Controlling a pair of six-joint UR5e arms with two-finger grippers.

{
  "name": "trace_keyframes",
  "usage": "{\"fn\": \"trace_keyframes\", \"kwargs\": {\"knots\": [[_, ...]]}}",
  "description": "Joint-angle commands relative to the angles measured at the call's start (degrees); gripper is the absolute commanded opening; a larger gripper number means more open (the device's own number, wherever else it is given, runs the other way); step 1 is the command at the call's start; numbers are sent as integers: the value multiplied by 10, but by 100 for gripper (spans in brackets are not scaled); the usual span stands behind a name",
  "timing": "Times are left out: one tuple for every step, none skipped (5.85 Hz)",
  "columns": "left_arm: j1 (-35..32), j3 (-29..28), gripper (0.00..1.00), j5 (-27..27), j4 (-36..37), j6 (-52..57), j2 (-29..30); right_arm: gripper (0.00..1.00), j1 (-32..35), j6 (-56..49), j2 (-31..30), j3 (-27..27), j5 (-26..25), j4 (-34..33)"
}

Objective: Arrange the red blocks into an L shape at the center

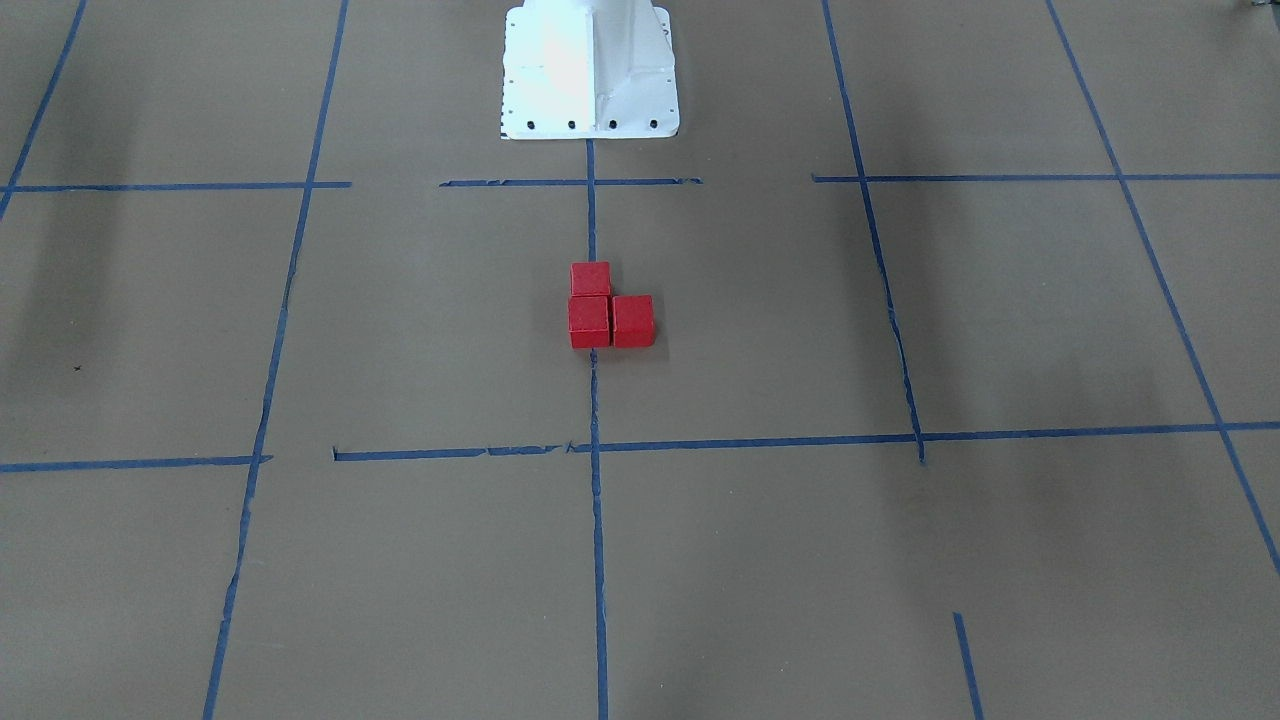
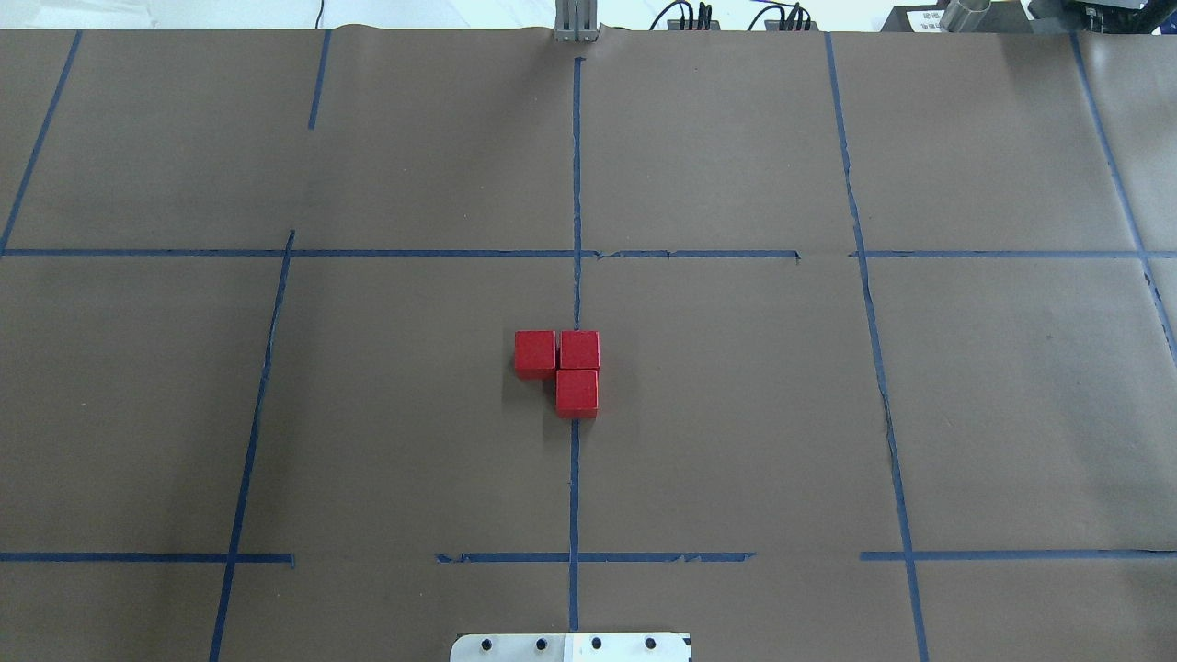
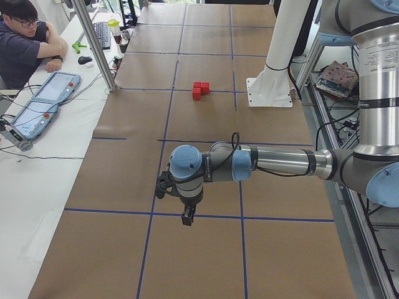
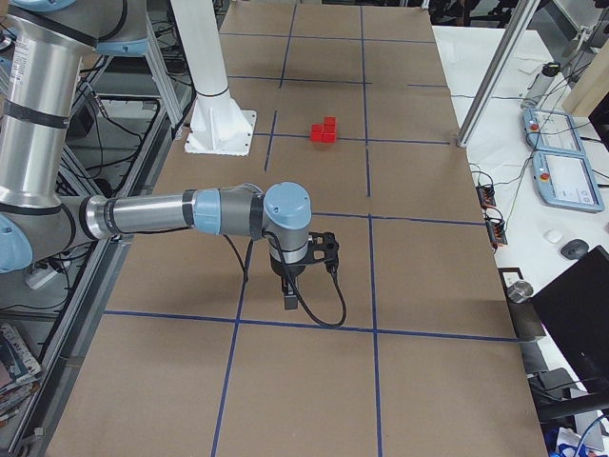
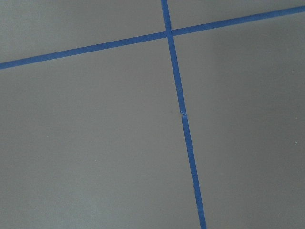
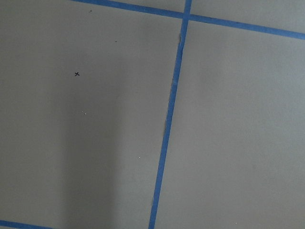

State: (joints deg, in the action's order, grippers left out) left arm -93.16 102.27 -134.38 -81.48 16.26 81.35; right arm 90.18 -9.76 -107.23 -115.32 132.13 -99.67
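Three matte red blocks (image 2: 579, 351) touch in an L at the centre, on the blue tape line (image 2: 574, 487) over brown paper (image 2: 736, 414). The left gripper (image 3: 186, 219) and right gripper (image 4: 288, 303) hang pointing down from level forearms, well apart at either end. Jaw opening cannot be told.

The surface (image 2: 736, 414) is covered in brown paper, matt and smooth apart from slight creases. It is lined with thin blue tape (image 2: 575, 496) that is ragged in places. The red blocks (image 2: 579, 350) have matt faces. Near the red blocks, the white base (image 1: 590, 70) looks like painted metal with a soft sheen. The left arm (image 3: 280, 163) has a shiny silver metal tube and smooth pale-blue caps.
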Motion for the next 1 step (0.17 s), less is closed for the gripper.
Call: {"fn": "trace_keyframes", "kwargs": {"knots": [[0,0,100,0,0,0,-1,100,0,0,-2,0,4,0]]}}
